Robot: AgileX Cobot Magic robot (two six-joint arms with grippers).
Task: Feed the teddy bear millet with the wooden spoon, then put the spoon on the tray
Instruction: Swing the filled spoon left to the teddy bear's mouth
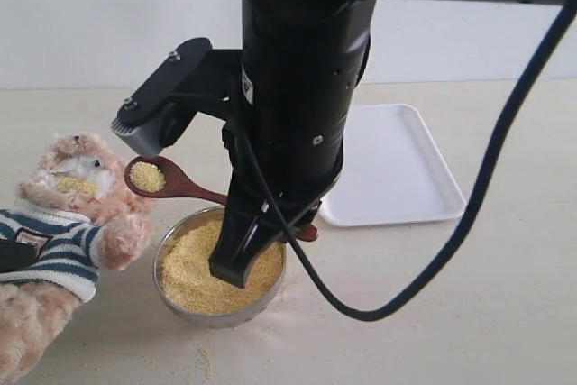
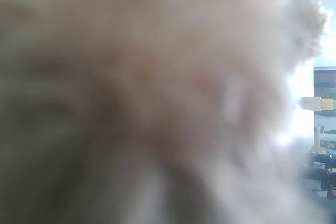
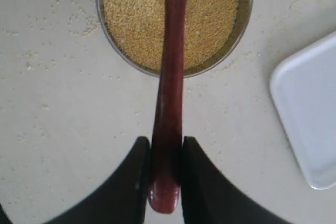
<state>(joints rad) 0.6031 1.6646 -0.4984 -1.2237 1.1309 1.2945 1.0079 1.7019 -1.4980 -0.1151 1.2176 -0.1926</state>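
Right gripper (image 3: 165,145): jaws clenched on the wooden spoon (image 1: 176,185), pinching the handle near its tail end, 1 finger each side. The tail pokes out just past the grip.

The spoon is up off the counter (image 1: 451,313), with its handle running over the metal bowl (image 1: 216,316). The scoop end carries a small load of millet (image 1: 194,272) and sits just beside the teddy bear (image 1: 72,214)'s face, at muzzle height. Can't tell if it touches the fur.

The bear is at the left of the exterior view, leaning back, with yellow grains stuck on its white muzzle.

The bowl is nearly full of millet and stands right next to the bear's arm. Loose grains are scattered on the counter around it.

The tray (image 1: 397,160) lies flat on the counter to the right of the bowl, apart from it and partly hidden behind the right arm.

Left gripper: can't tell the jaw state. The left wrist view is mostly blurred tan fur, close up.
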